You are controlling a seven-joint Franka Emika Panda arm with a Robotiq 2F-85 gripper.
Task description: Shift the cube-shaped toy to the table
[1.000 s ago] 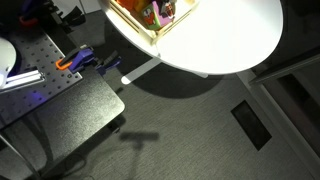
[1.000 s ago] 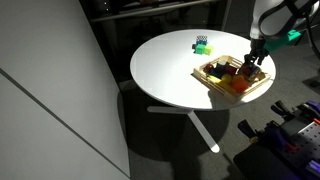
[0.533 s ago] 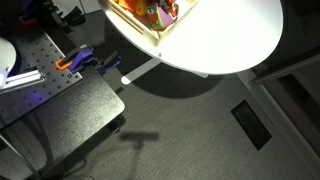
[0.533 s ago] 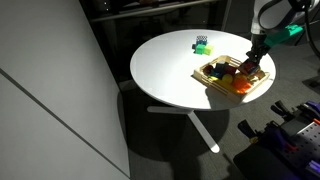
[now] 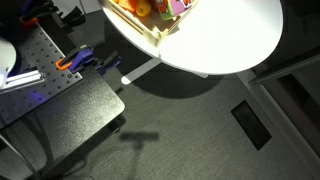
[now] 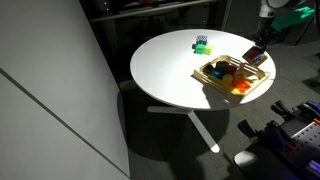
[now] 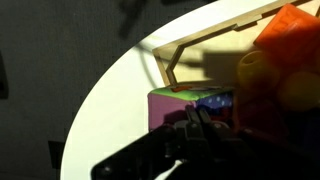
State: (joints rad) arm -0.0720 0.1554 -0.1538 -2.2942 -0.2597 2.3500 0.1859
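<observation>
end effector (image 6: pixel 258 51) gripping, it seems, the cube-shaped toy (image 7: pixel 190 100) | toy sitting in its grip, hanging above the wooden tray (image 6: pixel 214 83) | round white surface (image 6: pixel 165 65) lying beneath the tray

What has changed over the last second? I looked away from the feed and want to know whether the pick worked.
The gripper has risen out of the wooden tray, and the cube-shaped toy has come up with it, gripped, as the wrist view shows. It now hangs above the tray. The tray, the small green object and the table have stayed where they were.
</observation>
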